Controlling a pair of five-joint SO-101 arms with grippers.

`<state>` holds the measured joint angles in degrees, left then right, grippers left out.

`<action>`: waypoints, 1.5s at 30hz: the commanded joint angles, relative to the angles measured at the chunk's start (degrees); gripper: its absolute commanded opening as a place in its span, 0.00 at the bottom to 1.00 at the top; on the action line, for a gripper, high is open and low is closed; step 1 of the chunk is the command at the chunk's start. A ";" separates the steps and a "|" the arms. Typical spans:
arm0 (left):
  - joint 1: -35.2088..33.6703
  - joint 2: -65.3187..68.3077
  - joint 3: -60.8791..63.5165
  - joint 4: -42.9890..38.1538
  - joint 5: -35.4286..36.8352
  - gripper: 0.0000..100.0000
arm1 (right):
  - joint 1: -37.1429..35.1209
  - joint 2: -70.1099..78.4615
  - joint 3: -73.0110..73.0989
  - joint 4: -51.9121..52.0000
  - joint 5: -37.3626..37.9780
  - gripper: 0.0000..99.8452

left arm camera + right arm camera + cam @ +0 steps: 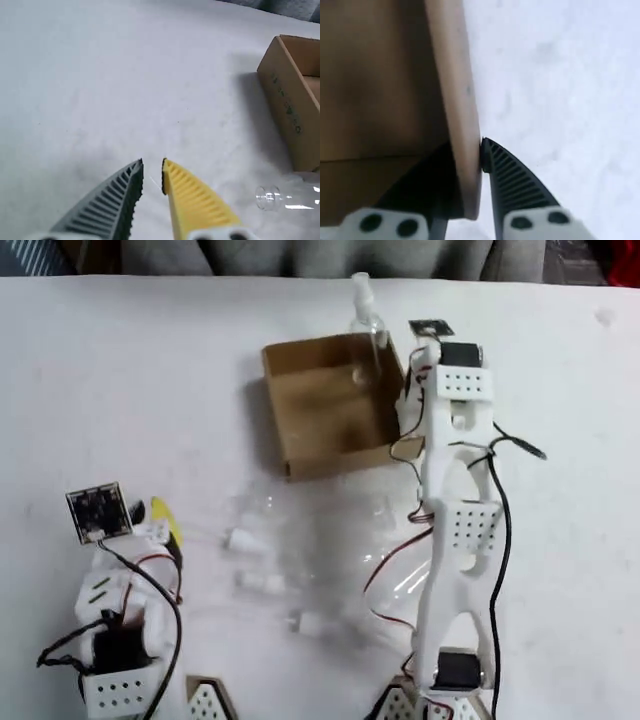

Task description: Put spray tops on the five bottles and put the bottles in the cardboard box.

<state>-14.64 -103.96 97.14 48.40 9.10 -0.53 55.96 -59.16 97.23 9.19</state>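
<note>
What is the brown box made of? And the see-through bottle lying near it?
The cardboard box looks like plain brown cardboard. It is dull, not shiny, and the right wrist view shows a thick, raw edge on its wall. The bottle is clear and glossy, with light glinting on its neck. It is probably plastic, though its look alone can't rule out glass.

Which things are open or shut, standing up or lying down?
cardboard box: open on top.
right gripper: shut on the box's wall.
left gripper: slightly open, empty.
far bottle: leaning in the box near its far corner.
near bottle: lying on its side, no top on.
</note>
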 commanded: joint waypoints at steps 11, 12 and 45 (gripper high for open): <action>0.31 -0.66 -0.18 -1.85 -0.79 0.07 | 1.63 -12.44 13.71 1.19 -1.23 0.02; 0.31 -0.66 -0.18 -1.85 -0.79 0.07 | 1.63 -12.79 14.15 1.19 -1.23 0.02; 0.31 -0.66 -0.18 -1.76 -0.79 0.07 | -2.77 -33.45 50.11 -20.97 7.30 0.27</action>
<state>-14.64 -103.96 97.14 48.40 9.10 -1.41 26.42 -7.12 76.31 14.29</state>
